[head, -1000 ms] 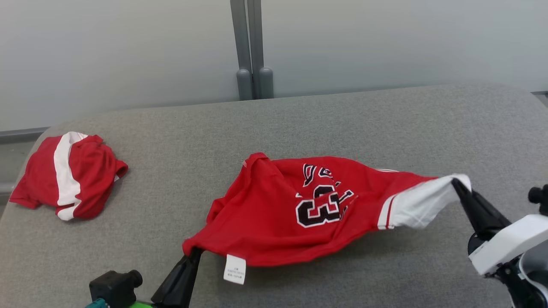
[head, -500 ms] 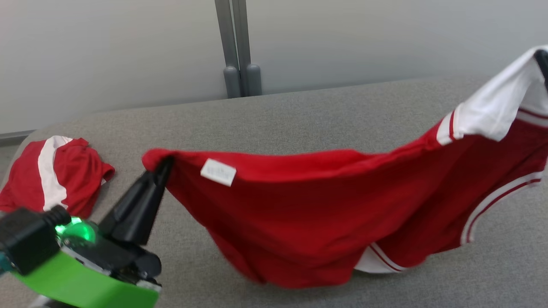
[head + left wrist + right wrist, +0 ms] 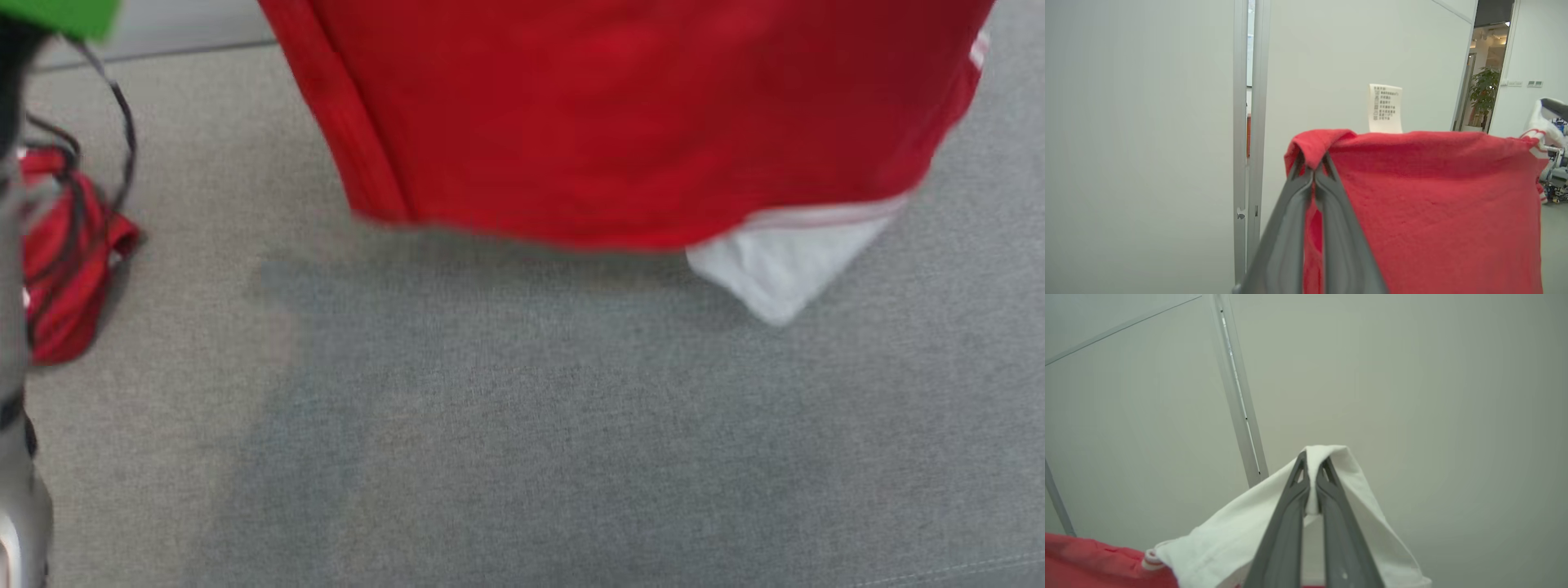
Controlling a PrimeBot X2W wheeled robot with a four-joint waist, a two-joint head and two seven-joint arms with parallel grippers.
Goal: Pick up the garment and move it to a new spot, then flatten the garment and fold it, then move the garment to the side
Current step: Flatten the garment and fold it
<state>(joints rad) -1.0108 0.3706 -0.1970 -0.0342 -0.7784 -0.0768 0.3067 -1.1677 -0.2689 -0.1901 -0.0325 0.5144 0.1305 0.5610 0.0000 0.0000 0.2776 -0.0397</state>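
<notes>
Garment (image 3: 620,122): hanging spread above the grey padded surface (image 3: 522,425), long axis running left to right, white flap (image 3: 775,269) dangling lowest.
Left gripper (image 3: 1312,165): fingers pressing together on a red top corner.
Right gripper (image 3: 1312,465): clamping the garment's white end.
Surface: second red garment (image 3: 69,269) lying at its left edge.
Room: pale wall panels (image 3: 1147,122) standing behind.

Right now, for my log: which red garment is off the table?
The large red jersey, hanging clear; the crumpled red garment lies on the grey fabric table.
</notes>
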